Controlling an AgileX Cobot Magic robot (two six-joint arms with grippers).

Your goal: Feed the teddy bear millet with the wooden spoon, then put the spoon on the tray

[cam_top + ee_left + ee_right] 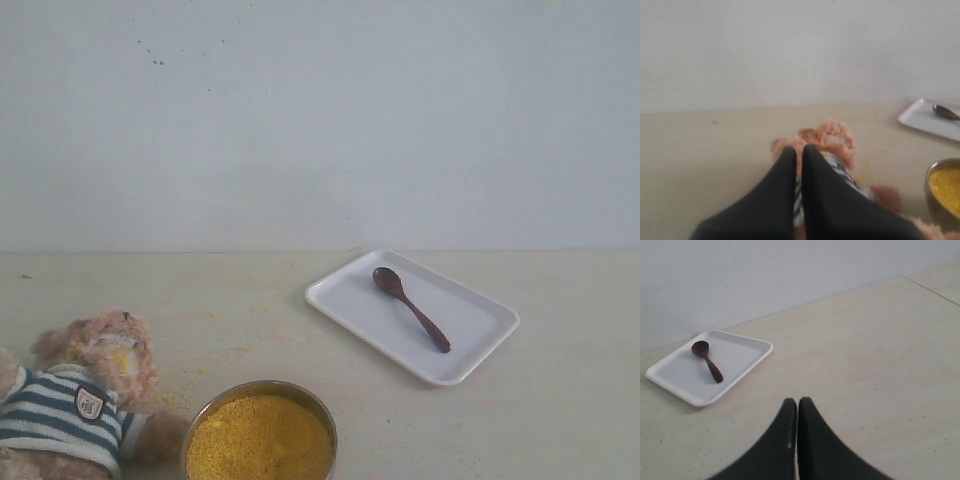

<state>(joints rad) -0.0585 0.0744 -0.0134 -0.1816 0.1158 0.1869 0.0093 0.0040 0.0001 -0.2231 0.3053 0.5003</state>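
Lying on the tray (pixel 352 296), the wooden spoon (pixel 410 308) is apart from the bowl (pixel 262 385) of millet (pixel 260 442) and teddy bear (pixel 85 390); left claw (pixel 797 152) and right claw (pixel 797 402) are closed, empty.

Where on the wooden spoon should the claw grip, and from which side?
Grip the wooden spoon mid-handle, coming straight down with the jaws across it. It lies flat on the tray, leaving no gap beneath for a side approach, and the handle is thin and straight. The right claw is shut; open it first.

Exterior faces wall (pixel 320 120), wrist views low, seemingly close, all share tray (pixel 470 318)
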